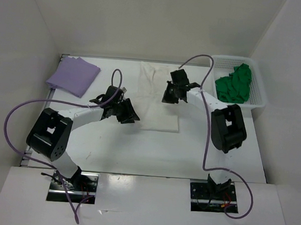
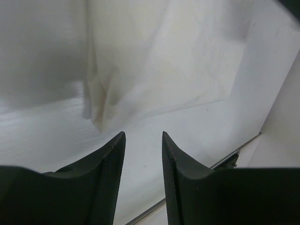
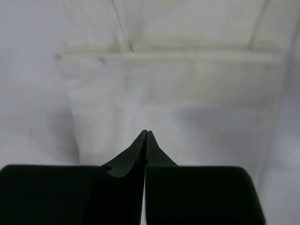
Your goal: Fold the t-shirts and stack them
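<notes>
Your left gripper (image 2: 143, 137) has its jaws parted with nothing between them. It hovers just beside the near left edge of the cream shirt (image 1: 153, 108), which lies flat in the middle of the table (image 1: 137, 148). Your right gripper (image 3: 146, 135) is closed, fingertips pressed together above that same shirt, with no cloth visible between them. The lavender shirt (image 1: 73, 75) sits folded at the far left corner. The green shirt (image 1: 236, 82) lies crumpled in the basket (image 1: 260, 96) at the far right.
</notes>
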Robot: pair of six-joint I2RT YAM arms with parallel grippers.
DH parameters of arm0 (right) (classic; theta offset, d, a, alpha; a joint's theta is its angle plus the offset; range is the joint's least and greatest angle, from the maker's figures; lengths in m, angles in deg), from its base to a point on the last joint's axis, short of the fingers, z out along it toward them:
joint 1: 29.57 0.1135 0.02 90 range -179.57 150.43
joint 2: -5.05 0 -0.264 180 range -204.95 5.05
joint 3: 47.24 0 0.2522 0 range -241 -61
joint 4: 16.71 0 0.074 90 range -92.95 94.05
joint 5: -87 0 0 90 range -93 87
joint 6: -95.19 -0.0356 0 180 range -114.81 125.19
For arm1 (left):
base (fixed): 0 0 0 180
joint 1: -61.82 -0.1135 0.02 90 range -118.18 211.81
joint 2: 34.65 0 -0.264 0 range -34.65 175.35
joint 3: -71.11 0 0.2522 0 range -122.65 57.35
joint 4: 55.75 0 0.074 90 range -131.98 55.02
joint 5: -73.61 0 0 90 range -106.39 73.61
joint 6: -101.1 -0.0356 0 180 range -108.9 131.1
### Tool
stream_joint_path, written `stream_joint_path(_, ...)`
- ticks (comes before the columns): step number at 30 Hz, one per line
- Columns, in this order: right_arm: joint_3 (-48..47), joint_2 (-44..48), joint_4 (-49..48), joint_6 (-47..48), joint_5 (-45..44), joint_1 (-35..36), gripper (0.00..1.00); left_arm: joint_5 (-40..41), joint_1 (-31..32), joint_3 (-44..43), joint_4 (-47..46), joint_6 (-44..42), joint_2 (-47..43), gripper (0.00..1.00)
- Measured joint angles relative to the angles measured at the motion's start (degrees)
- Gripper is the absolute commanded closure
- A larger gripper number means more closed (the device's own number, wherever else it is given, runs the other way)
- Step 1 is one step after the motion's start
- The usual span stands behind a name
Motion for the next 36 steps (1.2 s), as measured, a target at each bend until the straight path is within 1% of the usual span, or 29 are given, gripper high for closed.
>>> stream_joint_path(2,8.3,6.0,0.0,-0.9,2.9,-1.1,1.0,-0.3,-1.6,0.9,-0.5,0.0,-0.3,0.55)
stream_joint_path(4,15.7,11.5,-0.2,-1.7,5.4,-3.2,0.94,-0.7,-3.0,2.2,-0.7,0.0,-0.3,0.55)
stream_joint_path(6,22.4,16.5,-0.2,-2.6,7.2,-5.9,0.79,-0.9,-4.0,3.4,-0.7,0.0,0.2,0.55)
stream_joint_path(7,25.2,18.5,-0.1,-2.9,7.9,-7.3,0.63,-1.2,-4.2,3.5,-0.7,0.0,0.9,0.55)
stream_joint_path(9,29.0,20.9,0.2,-3.7,9.0,-9.5,0.53,-1.7,-4.2,3.6,-0.9,0.0,2.7,0.54)
stream_joint_path(11,31.8,21.5,0.3,-4.1,10.0,-10.4,0.49,-2.3,-4.2,3.6,-1.2,-0.1,4.9,0.54)
stream_joint_path(15,36.7,21.5,0.0,-4.9,11.8,-10.4,0.49,-4.7,-4.2,3.1,-2.4,0.0,7.0,0.54)
stream_joint_path(16,37.7,21.5,-0.1,-5.2,12.4,-10.4,0.51,-4.8,-4.2,3.0,-2.7,0.0,7.3,0.54)
stream_joint_path(18,39.0,21.5,-0.4,-5.6,13.4,-10.4,0.57,-5.3,-4.2,2.9,-3.4,0.0,7.8,0.6)
stream_joint_path(19,39.3,21.2,-0.5,-5.7,13.8,-10.4,0.61,-5.6,-4.2,2.8,-3.5,0.0,8.0,0.64)
stream_joint_path(20,39.4,21.0,-0.9,-6.0,14.2,-10.4,0.64,-5.6,-4.2,2.8,-3.7,0.0,8.2,0.72)
stream_joint_path(21,39.5,20.8,-1.3,-6.2,14.6,-10.4,0.69,-5.6,-4.2,2.8,-3.8,0.1,8.4,0.76)
stream_joint_path(22,39.6,20.6,-1.9,-6.3,14.9,-10.4,0.79,-5.6,-4.2,2.8,-3.8,0.0,8.7,0.8)
stream_joint_path(23,39.7,20.3,-2.4,-6.5,15.3,-10.4,0.83,-5.6,-4.2,2.8,-3.8,0.0,8.9,0.86)
stream_joint_path(24,39.8,20.1,-2.7,-6.6,15.5,-10.4,0.89,-5.6,-4.2,2.8,-3.8,0.0,9.0,0.89)
stream_joint_path(25,39.8,19.8,-3.0,-6.8,15.8,-10.4,0.98,-5.5,-4.2,2.8,-3.8,-0.1,9.0,0.93)
stream_joint_path(27,39.8,19.7,-3.5,-6.9,16.3,-10.4,1.0,-5.4,-4.2,2.8,-3.8,-0.2,9.0,1.0)
stream_joint_path(32,40.5,21.6,-2.8,-7.0,17.1,-9.8,1.0,-5.4,-4.2,2.8,-1.8,-2.2,8.0,1.0)
stream_joint_path(34,42.5,25.3,-1.4,-7.3,17.8,-8.5,1.0,-5.6,-4.2,4.2,0.7,-3.4,5.3,1.0)
stream_joint_path(36,45.1,31.1,1.7,-7.8,18.9,-5.8,1.0,-5.9,-4.2,6.6,5.6,-5.2,0.0,1.0)
